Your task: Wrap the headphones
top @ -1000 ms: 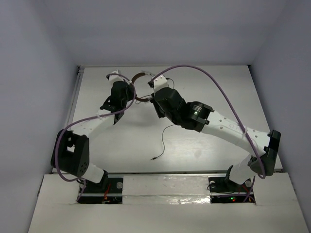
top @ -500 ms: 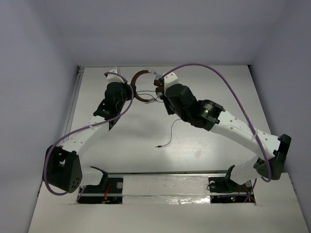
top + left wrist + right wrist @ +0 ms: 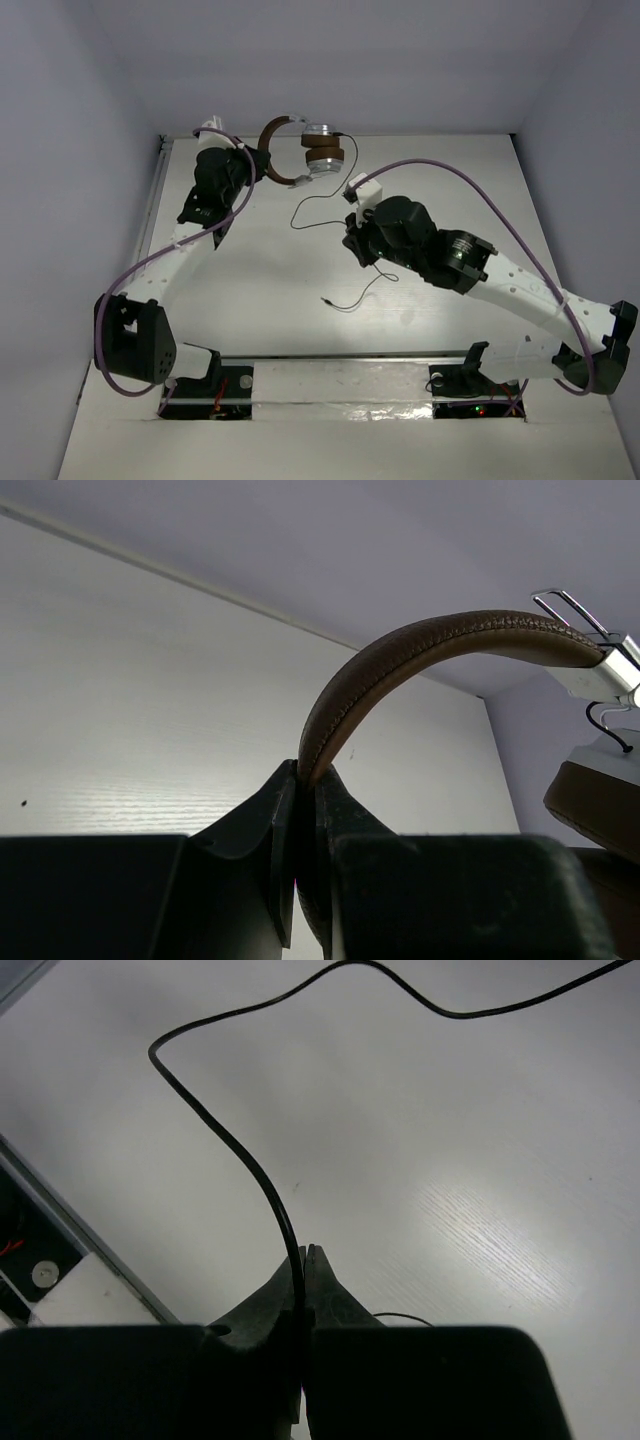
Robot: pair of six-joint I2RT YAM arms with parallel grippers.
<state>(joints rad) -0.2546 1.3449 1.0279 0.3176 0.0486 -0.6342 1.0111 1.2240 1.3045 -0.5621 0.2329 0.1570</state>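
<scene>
The headphones are held up near the table's far edge: brown headband (image 3: 270, 152), stacked silver-and-brown ear cups (image 3: 322, 150). My left gripper (image 3: 248, 172) is shut on the headband, which arcs up and right from between the fingers in the left wrist view (image 3: 400, 658), with an ear pad (image 3: 598, 798) at the right edge. The thin dark cord (image 3: 312, 204) drops from the cups, loops across the table to my right gripper (image 3: 352, 242), and trails to its plug (image 3: 325, 299). In the right wrist view my right gripper (image 3: 306, 1256) is shut on the cord (image 3: 228, 1148).
The white table (image 3: 240, 290) is walled by pale panels at the back and sides. A metal rail (image 3: 152, 205) runs along the left edge. Purple arm cables (image 3: 455, 178) loop above both arms. The arm bases stand at the near edge.
My left gripper has lifted the headphones almost straight up. My right gripper has pulled away toward the near right, and more cord now lies between it and the ear cups.
</scene>
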